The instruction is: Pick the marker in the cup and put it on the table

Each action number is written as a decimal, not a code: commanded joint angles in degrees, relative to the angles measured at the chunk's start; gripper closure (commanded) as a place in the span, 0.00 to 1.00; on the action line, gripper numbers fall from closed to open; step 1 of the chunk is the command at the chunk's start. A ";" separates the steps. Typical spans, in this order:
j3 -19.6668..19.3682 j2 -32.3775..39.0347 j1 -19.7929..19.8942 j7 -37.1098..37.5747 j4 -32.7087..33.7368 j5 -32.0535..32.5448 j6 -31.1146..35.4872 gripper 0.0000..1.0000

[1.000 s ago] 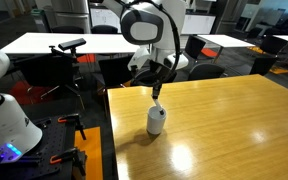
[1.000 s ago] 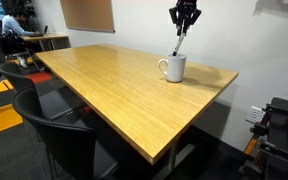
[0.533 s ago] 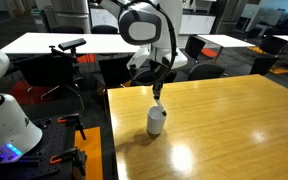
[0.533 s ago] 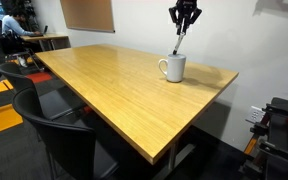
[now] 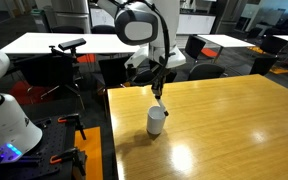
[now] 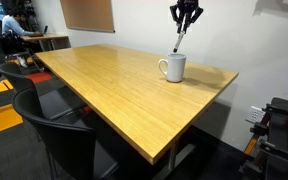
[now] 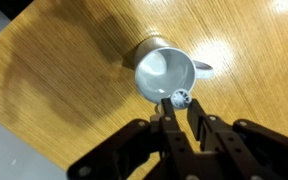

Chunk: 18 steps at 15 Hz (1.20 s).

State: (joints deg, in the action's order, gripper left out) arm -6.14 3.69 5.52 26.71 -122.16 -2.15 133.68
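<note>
My gripper is clamped on the marker. I should move it sideways past the cup, then lower it onto the table.

We note white-topped tables beyond in an exterior view; elsewhere black chairs, a brown wall board, pale wall, orange floor patch.
</note>
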 commanded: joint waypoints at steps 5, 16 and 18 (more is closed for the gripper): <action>-1.89 -2.61 0.27 13.12 -3.53 5.04 6.20 0.95; -4.67 -0.19 1.71 36.53 -2.86 15.70 7.22 0.95; -5.01 1.04 1.97 40.35 -2.17 17.09 7.14 0.95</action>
State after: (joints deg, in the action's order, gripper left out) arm -10.56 3.51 7.17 61.35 -124.66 12.44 139.67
